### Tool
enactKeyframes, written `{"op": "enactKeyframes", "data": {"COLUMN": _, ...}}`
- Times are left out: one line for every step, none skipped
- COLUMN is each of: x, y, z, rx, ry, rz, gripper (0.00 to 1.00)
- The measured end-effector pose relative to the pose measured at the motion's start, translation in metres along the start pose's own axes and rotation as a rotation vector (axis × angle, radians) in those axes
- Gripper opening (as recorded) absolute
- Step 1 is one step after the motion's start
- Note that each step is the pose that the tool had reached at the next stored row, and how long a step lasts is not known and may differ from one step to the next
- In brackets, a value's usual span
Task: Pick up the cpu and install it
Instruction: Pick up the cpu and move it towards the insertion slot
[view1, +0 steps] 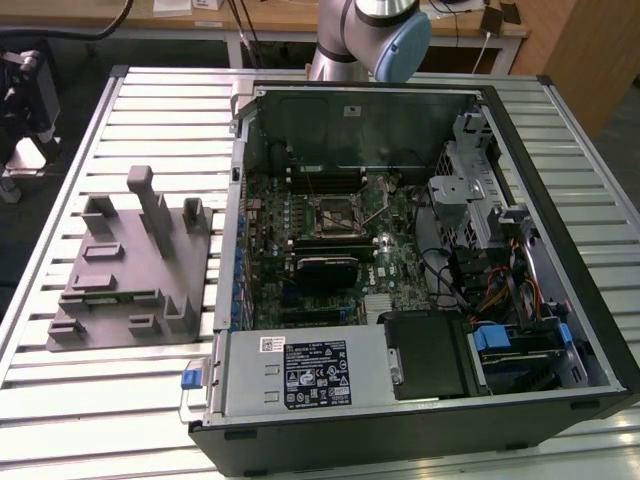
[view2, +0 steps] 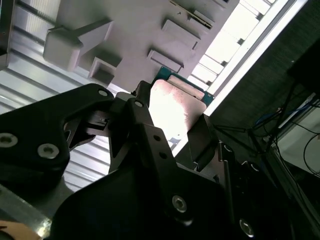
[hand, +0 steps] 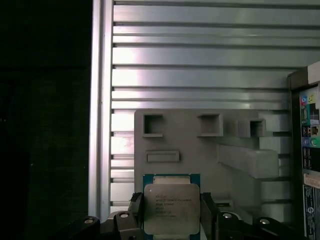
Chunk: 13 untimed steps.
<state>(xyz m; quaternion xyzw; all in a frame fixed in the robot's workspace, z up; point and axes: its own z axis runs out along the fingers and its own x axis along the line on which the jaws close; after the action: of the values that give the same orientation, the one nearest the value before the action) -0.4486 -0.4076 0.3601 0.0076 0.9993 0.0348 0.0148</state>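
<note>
Grip: the pincer (hand: 172, 216) is clasping the cpu (hand: 171, 206) by two opposite edges, and the silver top is showing in both wrist views.
Where the cpu is: it is hanging between the fingers, lifted clear of the grey block (hand: 200, 145) and the slatted surface (hand: 200, 65) behind it.
Layout: in the exterior view the grey block is lying at 9 o'clock of the open computer case (view1: 400, 440). The socket (view1: 335, 212) is sitting toward 12 o'clock on the green board (view1: 400, 265).
Step in hand: judging from this, the cpu is being carried and is not yet seated.
Doing it well: the thin chip is asking for a light, even squeeze on its edges only, with nothing touching the underside. The carry wants to be level and unhurried.
Risk: uneven pressure is likely to tip or slide the chip, so it would arrive crooked.
</note>
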Motion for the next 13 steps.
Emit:
{"op": "enactKeyframes", "data": {"x": -0.0001, "y": 0.0003, "z": -0.0037, "rx": 0.0, "ry": -0.0002, "rz": 0.0, "gripper": 0.54}}
{"op": "enactKeyframes", "data": {"x": -0.0002, "y": 0.0005, "z": -0.0072, "rx": 0.0, "ry": -0.0003, "rz": 0.0, "gripper": 0.54}}
{"op": "enactKeyframes", "data": {"x": -0.0003, "y": 0.0007, "z": -0.0105, "rx": 0.0, "ry": -0.0005, "rz": 0.0, "gripper": 0.54}}
{"op": "enactKeyframes", "data": {"x": -0.0004, "y": 0.001, "z": -0.0139, "rx": 0.0, "ry": -0.0008, "rz": 0.0, "gripper": 0.54}}
{"op": "enactKeyframes", "data": {"x": -0.0005, "y": 0.0012, "z": -0.017, "rx": 0.0, "ry": -0.001, "rz": 0.0, "gripper": 0.54}}
{"op": "enactKeyframes", "data": {"x": -0.0006, "y": 0.0014, "z": -0.0196, "rx": 0.0, "ry": -0.0011, "rz": 0.0, "gripper": 0.54}}
{"op": "enactKeyframes", "data": {"x": -0.0007, "y": 0.0015, "z": -0.022, "rx": 0.0, "ry": -0.0012, "rz": 0.0, "gripper": 0.54}}
{"op": "enactKeyframes", "data": {"x": -0.0007, "y": 0.0017, "z": -0.0243, "rx": 0.0, "ry": -0.0013, "rz": 0.0, "gripper": 0.54}}
{"op": "enactKeyframes", "data": {"x": -0.0008, "y": 0.0018, "z": -0.0264, "rx": 0.0, "ry": -0.0013, "rz": 0.0, "gripper": 0.54}}
{"op": "enactKeyframes", "data": {"x": -0.0008, "y": 0.0019, "z": -0.0274, "rx": 0.0, "ry": -0.0013, "rz": 0.0, "gripper": 0.54}}
{"op": "enactKeyframes", "data": {"x": -0.0008, "y": 0.0019, "z": -0.0274, "rx": -0.0001, "ry": -0.0016, "rz": 0.0, "gripper": 0.54}}
{"op": "enactKeyframes", "data": {"x": -0.0008, "y": 0.0019, "z": -0.0275, "rx": -0.0001, "ry": -0.0016, "rz": 0.0, "gripper": 0.54}}
{"op": "enactKeyframes", "data": {"x": -0.0008, "y": 0.0019, "z": -0.0275, "rx": -0.0002, "ry": -0.0016, "rz": 0.0, "gripper": 0.54}}
